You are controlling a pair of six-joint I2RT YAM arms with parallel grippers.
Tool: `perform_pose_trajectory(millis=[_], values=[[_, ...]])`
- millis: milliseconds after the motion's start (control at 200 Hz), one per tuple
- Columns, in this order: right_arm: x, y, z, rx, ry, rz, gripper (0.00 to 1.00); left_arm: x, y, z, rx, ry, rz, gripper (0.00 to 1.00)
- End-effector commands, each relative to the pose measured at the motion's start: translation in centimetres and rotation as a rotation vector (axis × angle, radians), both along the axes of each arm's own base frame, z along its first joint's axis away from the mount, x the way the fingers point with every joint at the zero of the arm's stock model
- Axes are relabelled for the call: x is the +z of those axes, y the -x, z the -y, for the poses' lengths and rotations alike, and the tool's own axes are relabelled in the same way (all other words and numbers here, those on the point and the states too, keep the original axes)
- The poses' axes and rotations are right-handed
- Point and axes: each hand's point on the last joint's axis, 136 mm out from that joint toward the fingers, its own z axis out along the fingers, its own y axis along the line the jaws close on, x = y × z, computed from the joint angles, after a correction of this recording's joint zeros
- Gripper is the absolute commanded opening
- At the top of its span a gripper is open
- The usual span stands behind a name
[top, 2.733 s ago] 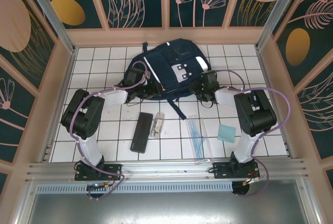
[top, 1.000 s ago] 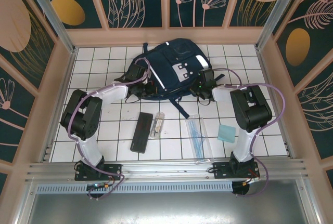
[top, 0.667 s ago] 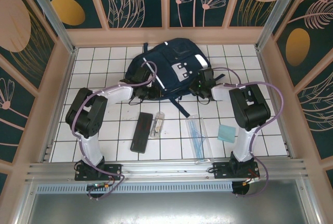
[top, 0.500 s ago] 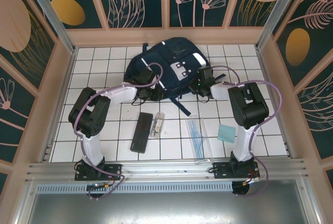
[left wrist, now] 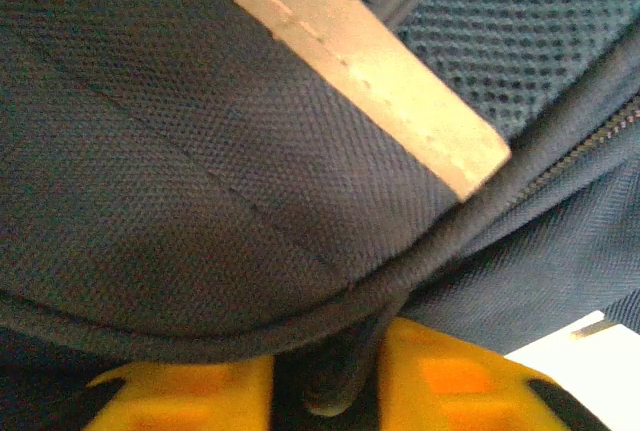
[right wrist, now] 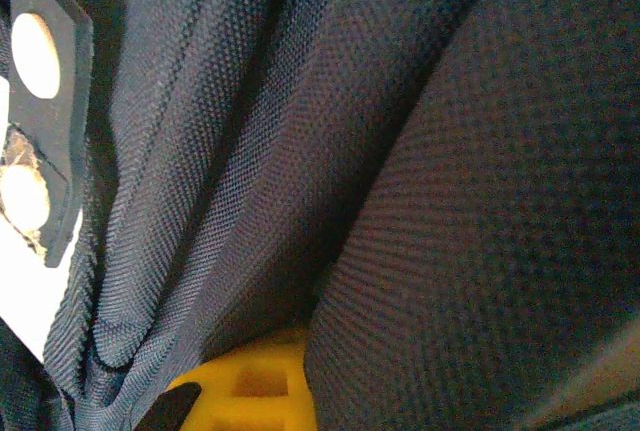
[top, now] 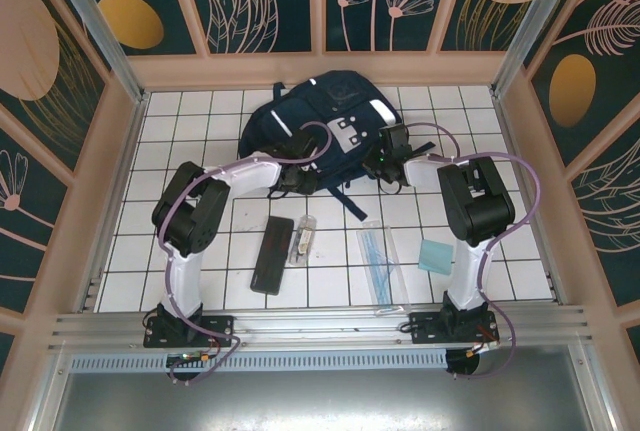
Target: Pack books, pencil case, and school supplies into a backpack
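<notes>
The backpack [top: 330, 121] is laid at the far middle of the tabletop [top: 200, 141], drawn slightly farther back than before. Its piped edge is clenched by the left tool [left wrist: 325, 396], since moved rightward. Whether the right tool [top: 387, 158] is clenched cannot be told.

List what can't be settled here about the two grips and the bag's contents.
- Left gripper: in the left wrist view the bottom edge cuts off its fingers. A backpack seam runs between them, but whether they pinch it is unclear.
- Right gripper: in the right wrist view, fabric folds cover all but one yellow finger.
- Backpack's inside: in the top view, its own fabric hides it.
- Small tube: in the top view, it is too small to read its contents.
</notes>
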Motion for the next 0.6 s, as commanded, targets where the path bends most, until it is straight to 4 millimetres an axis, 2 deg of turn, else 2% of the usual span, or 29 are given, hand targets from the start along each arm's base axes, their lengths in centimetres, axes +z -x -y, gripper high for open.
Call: perform_pose_trajectory(millis=[0,105,135,215,310,370,450,595], values=[[-0.5,0.6,-0.2,0.026,0.017,-0.009,0.00,-7.3,2.6,-1.9,0.040,-0.098,-0.166,0.14],[-0.6,1.0,0.3,0.016,0.024,-0.012,0.00,-6.4,2.4,-0.8,0.041,-0.030,-0.162,0.00],[-0.7,1.1,0.5,0.013,0.026,-0.013,0.00,-5.7,2.1,-0.5,0.045,-0.006,-0.153,0.00],[-1.0,1.2,0.9,0.004,0.033,-0.019,0.00,-2.8,1.1,0.4,0.049,0.048,-0.096,0.00],[-1.1,1.1,1.4,-0.005,0.048,-0.021,0.00,1.1,-0.3,0.2,0.067,0.066,-0.006,0.00],[-1.1,1.0,1.7,-0.011,0.064,-0.018,0.00,2.8,-1.0,-0.8,0.083,0.047,0.037,0.00],[-1.3,0.9,2.3,-0.022,0.081,-0.024,0.00,3.8,-1.2,-2.7,0.094,-0.035,0.068,0.00],[-1.5,0.8,3.3,-0.048,0.093,-0.030,0.00,3.1,-0.7,-6.2,0.107,-0.187,0.076,0.00]])
